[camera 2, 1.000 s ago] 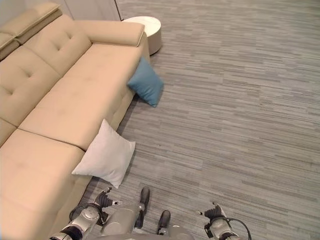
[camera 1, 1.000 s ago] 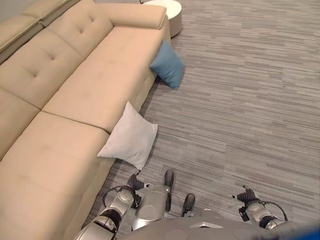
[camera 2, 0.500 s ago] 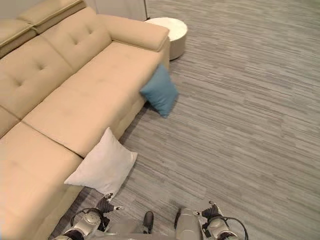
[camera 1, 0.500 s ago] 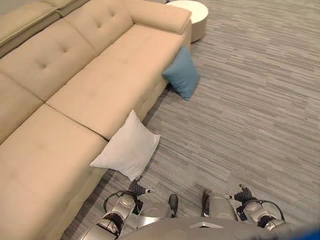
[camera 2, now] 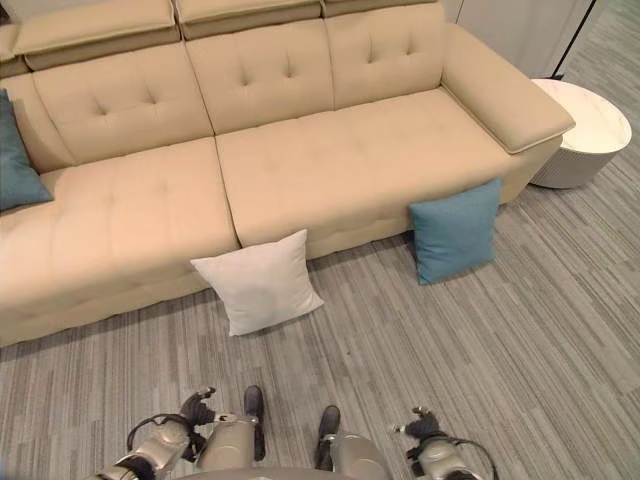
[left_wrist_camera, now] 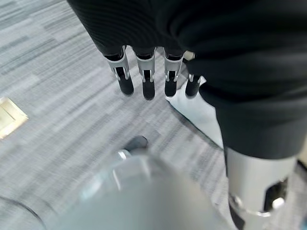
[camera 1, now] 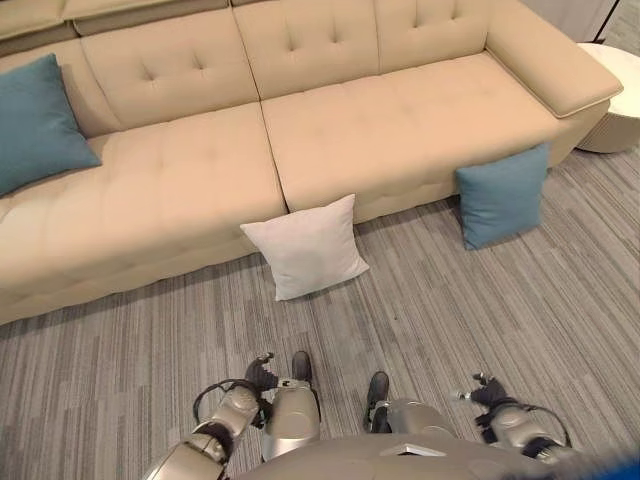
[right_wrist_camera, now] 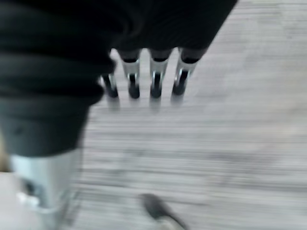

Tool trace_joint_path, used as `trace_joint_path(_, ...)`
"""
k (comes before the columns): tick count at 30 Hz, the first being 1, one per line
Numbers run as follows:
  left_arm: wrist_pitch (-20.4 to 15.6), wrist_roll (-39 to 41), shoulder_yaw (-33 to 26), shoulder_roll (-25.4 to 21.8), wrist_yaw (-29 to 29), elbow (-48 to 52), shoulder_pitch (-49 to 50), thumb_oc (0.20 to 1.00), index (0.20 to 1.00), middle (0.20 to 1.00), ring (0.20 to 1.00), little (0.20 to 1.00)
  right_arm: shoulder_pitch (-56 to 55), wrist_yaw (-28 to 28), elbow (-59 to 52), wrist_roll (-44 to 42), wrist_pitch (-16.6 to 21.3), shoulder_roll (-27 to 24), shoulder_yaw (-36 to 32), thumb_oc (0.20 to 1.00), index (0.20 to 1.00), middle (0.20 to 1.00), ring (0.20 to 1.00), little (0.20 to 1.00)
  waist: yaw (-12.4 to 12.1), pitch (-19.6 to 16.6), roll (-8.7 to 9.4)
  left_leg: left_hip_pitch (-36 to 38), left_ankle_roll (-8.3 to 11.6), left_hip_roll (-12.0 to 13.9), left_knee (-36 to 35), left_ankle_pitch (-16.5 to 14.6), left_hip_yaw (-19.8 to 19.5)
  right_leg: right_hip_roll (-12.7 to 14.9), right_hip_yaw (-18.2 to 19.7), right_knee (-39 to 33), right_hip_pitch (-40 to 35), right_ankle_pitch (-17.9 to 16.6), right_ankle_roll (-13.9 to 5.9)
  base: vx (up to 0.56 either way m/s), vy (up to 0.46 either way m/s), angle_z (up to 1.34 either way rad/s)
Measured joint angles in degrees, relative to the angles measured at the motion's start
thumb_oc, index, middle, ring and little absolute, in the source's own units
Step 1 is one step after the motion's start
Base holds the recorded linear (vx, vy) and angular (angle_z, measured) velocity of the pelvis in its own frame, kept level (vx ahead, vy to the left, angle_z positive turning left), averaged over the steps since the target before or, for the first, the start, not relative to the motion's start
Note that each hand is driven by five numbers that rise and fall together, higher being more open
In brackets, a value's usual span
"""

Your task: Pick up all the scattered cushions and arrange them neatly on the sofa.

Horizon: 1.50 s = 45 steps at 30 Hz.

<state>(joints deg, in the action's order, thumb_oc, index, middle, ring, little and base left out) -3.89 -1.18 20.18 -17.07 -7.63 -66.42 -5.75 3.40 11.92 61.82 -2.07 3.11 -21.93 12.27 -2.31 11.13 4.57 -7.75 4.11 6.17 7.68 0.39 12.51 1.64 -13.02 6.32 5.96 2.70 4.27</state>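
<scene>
A white cushion [camera 1: 308, 247] leans on the floor against the front of the beige sofa [camera 1: 330, 120], near its middle. A blue cushion [camera 1: 502, 194] leans against the sofa front further right, near the armrest. Another blue cushion [camera 1: 38, 122] rests on the sofa seat at the far left, against the backrest. My left hand [camera 1: 257, 371] hangs low at the view's bottom left, its fingers [left_wrist_camera: 144, 79] straight and holding nothing. My right hand [camera 1: 487, 394] hangs at the bottom right, fingers [right_wrist_camera: 154, 79] straight and empty. Both hands are well short of the cushions.
A round white side table [camera 2: 582, 130] stands on the floor past the sofa's right armrest. Grey striped carpet [camera 1: 480, 300] stretches between me and the sofa.
The camera has swung round: the sofa now lies straight ahead across the view instead of along the left. A blue cushion on the left seat has come into view. The hands still hang low.
</scene>
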Motion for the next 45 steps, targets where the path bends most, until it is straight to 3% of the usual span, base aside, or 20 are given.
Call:
trace_joint_path(1, -0.2, 0.1, -0.8, 0.2, 0.3, 0.3, 0.1, 1.000, 1.000, 1.000, 1.000, 1.000, -0.7, -0.2, 1.5, 0.9, 2.2, 0.4, -0.4, 1.000, 1.000, 1.000, 1.000, 1.000, 0.1, -0.4, -0.70, 3.6, -0.48, -2.1, -3.9, 0.0, -4.0, -0.8, 0.4, -2.5, -2.2, -0.6, -0.55, 0.09, 0.084, -0.21)
trace_joint_path(3, -0.5, 0.0, -1.9, 4.2, 0.3, 0.4, 1.0, 1.000, 1.000, 1.000, 1.000, 1.000, -3.0, 0.1, 7.2, 3.8, 0.0, 3.4, 1.2, 1.000, 1.000, 1.000, 1.000, 1.000, 0.1, -1.2, -2.08, 7.3, -3.01, -3.6, -8.0, 0.1, -3.8, -2.2, -0.8, -3.9, -3.3, -0.5, -0.82, 0.12, 0.132, 0.03)
trace_joint_path(7, -0.4, -0.1, -2.2, 3.0, 0.3, -0.3, 0.4, 1.000, 1.000, 1.000, 1.000, 1.000, -3.6, -0.4, 11.0, 5.8, -1.1, 5.8, 2.5, 1.000, 1.000, 1.000, 1.000, 1.000, -0.1, -1.0, -1.47, 9.1, -6.17, -5.8, -8.1, -1.2, -3.7, 0.5, -1.3, 0.3, -3.2, 1.3, -2.92, 0.10, 0.164, 0.04)
trace_joint_path(9, -0.4, 0.0, -3.3, 2.3, 0.3, -0.5, 0.2, 1.000, 1.000, 1.000, 1.000, 1.000, -1.8, -0.4, 11.2, 5.8, -1.1, 5.9, 2.5, 1.000, 1.000, 1.000, 1.000, 1.000, -0.3, -1.0, -2.10, 10.2, -7.90, -7.3, -8.7, -3.1, -4.1, 3.4, -1.9, 10.2, 0.0, 3.4, -5.88, 0.09, 0.167, 0.13)
trace_joint_path(11, -0.4, 0.0, -3.3, 1.7, 0.2, -0.5, 0.3, 1.000, 1.000, 1.000, 1.000, 1.000, -1.0, -0.5, 10.4, 5.8, -1.0, 6.2, 3.6, 1.000, 1.000, 1.000, 1.000, 1.000, -0.3, -1.2, -2.23, 11.9, -8.91, -8.0, -8.6, -2.8, -4.4, 6.1, -1.8, 20.6, 3.8, 4.5, -7.50, 0.13, 0.100, 0.26)
trace_joint_path(13, -0.2, 0.0, -3.3, 0.9, 0.2, -0.6, 0.8, 1.000, 1.000, 1.000, 1.000, 1.000, -0.9, -0.5, 8.7, 5.8, -0.8, 6.4, 4.2, 1.000, 1.000, 1.000, 1.000, 1.000, 0.1, -1.1, -2.04, 13.0, -10.30, -9.6, -8.8, -3.5, -6.9, 6.0, 3.3, 26.7, 6.9, 5.9, -9.74, 0.15, 0.007, 0.42)
trace_joint_path(14, -0.2, 0.0, -3.3, 1.0, 0.2, -0.6, 0.7, 1.000, 1.000, 1.000, 1.000, 1.000, -0.9, -0.6, 7.8, 5.8, -0.8, 6.4, 4.2, 1.000, 1.000, 1.000, 1.000, 1.000, 0.2, -1.2, -1.89, 14.1, -10.47, -9.9, -9.8, -3.3, -8.2, 3.9, 7.0, 24.2, 7.6, 6.5, -8.81, 0.14, -0.035, 0.49)
trace_joint_path(17, -0.3, 0.0, -3.3, 1.3, 0.2, -0.7, 0.6, 1.000, 1.000, 1.000, 1.000, 1.000, -0.9, -0.5, 7.5, 5.8, -0.6, 6.5, 5.1, 1.000, 1.000, 1.000, 1.000, 1.000, 1.2, -1.0, -1.58, 14.8, -9.74, -9.9, -10.7, -3.4, -10.3, -0.9, 10.9, 14.8, 11.8, 5.1, -8.80, 0.17, -0.075, 0.55)
trace_joint_path(19, -0.4, 0.0, -3.2, 2.6, 0.2, -2.7, 0.2, 1.000, 1.000, 1.000, 1.000, 1.000, -2.1, -0.5, 9.6, 5.8, -1.1, 7.2, 4.9, 1.000, 1.000, 1.000, 1.000, 1.000, 2.8, -0.6, -0.98, 16.9, -8.33, -10.4, -10.9, -5.4, -15.8, -3.7, 15.6, 3.8, 10.9, -1.6, -9.32, 0.24, -0.223, 1.30)
trace_joint_path(21, -0.5, 0.0, -3.3, 3.1, 0.1, -2.6, 1.1, 1.000, 1.000, 1.000, 1.000, 1.000, -3.4, -0.6, 11.5, 5.8, -1.5, 7.7, 4.5, 1.000, 1.000, 1.000, 1.000, 1.000, 2.8, -0.9, -0.86, 19.9, -7.09, -10.1, -10.3, -7.3, -19.5, -3.3, 13.5, 2.6, 7.2, -4.7, -6.32, 0.16, -0.198, 1.17)
trace_joint_path(22, -0.5, 0.0, -3.3, 3.5, 0.1, -2.5, 1.7, 1.000, 1.000, 1.000, 1.000, 1.000, -3.2, -0.5, 11.5, 5.7, -1.5, 7.6, 3.8, 1.000, 1.000, 1.000, 1.000, 1.000, 2.4, -1.0, -1.25, 19.0, -5.83, -9.3, -7.0, -8.2, -19.9, -3.7, 12.5, 0.6, 5.2, -6.5, -3.24, 0.12, -0.190, 0.68)
trace_joint_path(24, -0.6, 0.0, -3.3, 3.7, 0.2, -2.4, 1.7, 1.000, 1.000, 1.000, 1.000, 1.000, -2.5, -0.5, 11.0, 5.7, -1.4, 7.2, 3.4, 1.000, 1.000, 1.000, 1.000, 1.000, 1.8, -1.4, -1.52, 16.3, -4.76, -9.0, -1.5, -8.9, -19.7, -3.7, 10.9, -5.1, 1.3, -7.9, -1.98, 0.03, -0.118, 0.58)
trace_joint_path(25, -0.6, 0.0, -3.3, 3.7, 0.2, -2.4, 1.6, 1.000, 1.000, 1.000, 1.000, 1.000, -2.2, -0.5, 10.4, 5.7, -1.3, 6.9, 3.4, 1.000, 1.000, 1.000, 1.000, 1.000, 1.5, -1.5, -1.06, 14.4, -3.59, -9.3, 2.1, -9.6, -19.3, -3.5, 10.3, -8.0, -0.7, -9.0, -0.10, 0.00, -0.080, 0.57)
trace_joint_path(27, -0.6, 0.0, -3.2, 3.1, 0.2, -2.4, 0.9, 1.000, 1.000, 1.000, 1.000, 1.000, -0.1, -0.4, 9.5, 5.6, -0.3, 6.0, 3.9, 1.000, 1.000, 1.000, 1.000, 1.000, 1.3, -1.1, 0.12, 8.0, -2.42, -9.0, 10.9, -10.2, -17.3, -3.4, 8.8, -10.9, -2.6, -9.1, 1.20, 0.00, -0.051, 0.58)
trace_joint_path(29, -0.6, 0.0, -3.3, 2.5, 0.1, -2.1, -0.2, 1.000, 1.000, 1.000, 1.000, 1.000, 0.4, -0.4, 10.0, 5.5, -0.3, 5.8, 3.9, 1.000, 1.000, 1.000, 1.000, 1.000, 1.8, 0.1, 1.07, 3.5, -0.76, -4.8, 8.5, -8.2, -8.9, -2.9, 5.5, -11.9, -5.0, -8.1, 2.46, 0.11, 0.012, 0.64)
trace_joint_path(30, -0.6, 0.0, -3.3, 2.5, 0.1, -2.1, -0.7, 1.000, 1.000, 1.000, 1.000, 1.000, -0.3, -0.4, 10.2, 5.5, -0.4, 5.7, 3.8, 1.000, 1.000, 1.000, 1.000, 1.000, 2.5, 0.4, 0.94, 2.8, -0.77, -3.0, 1.5, -6.0, -6.8, -3.0, 4.3, -11.9, -5.7, -7.1, 2.16, 0.15, 0.051, 0.47)
trace_joint_path(32, -0.4, 0.0, -3.3, 2.7, 0.1, -2.5, 0.0, 1.000, 1.000, 1.000, 1.000, 1.000, -1.1, -0.4, 10.1, 5.5, -0.4, 5.6, 3.7, 1.000, 1.000, 1.000, 1.000, 1.000, 3.0, 0.1, 0.13, 4.0, 0.14, -2.8, -6.6, -1.8, -8.5, -3.2, 4.4, -11.9, -6.6, -6.5, 1.69, 0.14, 0.088, 0.06)
trace_joint_path(35, -0.4, -0.1, -3.3, 3.3, 0.2, -2.4, 0.8, 1.000, 1.000, 1.000, 1.000, 1.000, -2.3, -0.5, 10.1, 5.4, -0.4, 5.3, 3.3, 1.000, 1.000, 1.000, 1.000, 1.000, 3.1, -0.6, -1.26, 5.9, -0.78, -2.7, -7.0, -0.3, -8.4, -3.4, 4.5, -11.9, -7.7, -5.8, 0.81, 0.14, 0.139, -0.04)
trace_joint_path(37, -0.2, -0.1, -3.4, 3.2, 0.2, -2.4, 2.0, 1.000, 1.000, 1.000, 1.000, 1.000, -3.4, -0.5, 10.1, 5.5, -0.4, 5.6, 2.4, 1.000, 1.000, 1.000, 1.000, 1.000, 3.2, -1.4, -1.92, 9.2, -2.70, -3.7, -9.7, 1.9, -8.0, -2.7, 5.5, -10.5, -8.4, -4.7, -1.96, 0.13, 0.209, -0.13)
trace_joint_path(45, -0.1, -0.1, -3.4, 1.1, 0.2, -2.4, 1.9, 1.000, 1.000, 1.000, 1.000, 1.000, -1.7, -0.6, 8.7, 5.6, -0.4, 6.3, 2.5, 1.000, 1.000, 1.000, 1.000, 1.000, 2.6, -2.5, -0.52, 11.2, -7.05, -7.4, -9.1, -0.9, -3.6, 1.4, 9.1, -0.9, -4.0, -0.5, -5.89, 0.03, 0.137, -0.23)
